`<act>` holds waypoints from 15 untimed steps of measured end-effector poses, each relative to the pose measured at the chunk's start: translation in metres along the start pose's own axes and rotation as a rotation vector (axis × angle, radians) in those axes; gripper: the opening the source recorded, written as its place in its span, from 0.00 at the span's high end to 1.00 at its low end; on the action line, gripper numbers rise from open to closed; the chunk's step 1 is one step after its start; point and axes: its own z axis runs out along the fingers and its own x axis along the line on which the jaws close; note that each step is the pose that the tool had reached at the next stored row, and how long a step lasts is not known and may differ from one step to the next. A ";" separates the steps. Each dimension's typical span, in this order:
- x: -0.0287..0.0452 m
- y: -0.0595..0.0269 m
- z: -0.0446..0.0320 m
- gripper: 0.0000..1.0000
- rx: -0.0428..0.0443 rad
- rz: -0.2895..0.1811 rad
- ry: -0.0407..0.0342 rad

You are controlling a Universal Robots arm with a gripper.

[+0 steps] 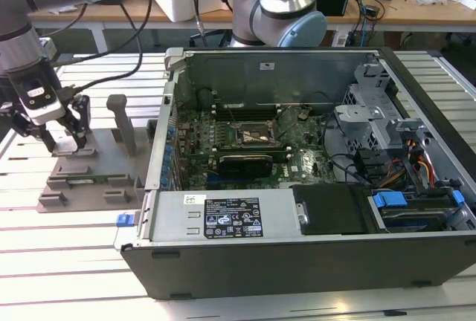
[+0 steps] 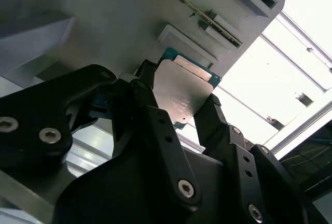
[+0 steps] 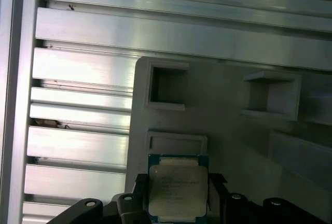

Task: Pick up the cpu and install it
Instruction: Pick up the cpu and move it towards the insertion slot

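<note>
Cpu (image 3: pixel 178 190) is grasped by its opposite edges in the pincer (image 1: pixel 65 143), right at the holder (image 1: pixel 89 187), probably to spare its faces.

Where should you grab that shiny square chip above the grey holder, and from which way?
By two opposite thin edges, coming straight down from above. The cpu is held flat above the grey holder, so its wide silver top offers nothing to pinch, while those side edges stand free. The gripper straddles it that way, one finger on each edge.
</note>
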 end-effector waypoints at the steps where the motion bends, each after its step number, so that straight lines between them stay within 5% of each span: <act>1: 0.0000 0.0000 -0.0014 0.45 0.0000 0.000 0.0000; 15: -0.0004 -0.0007 -0.0195 0.45 0.0000 0.000 0.0000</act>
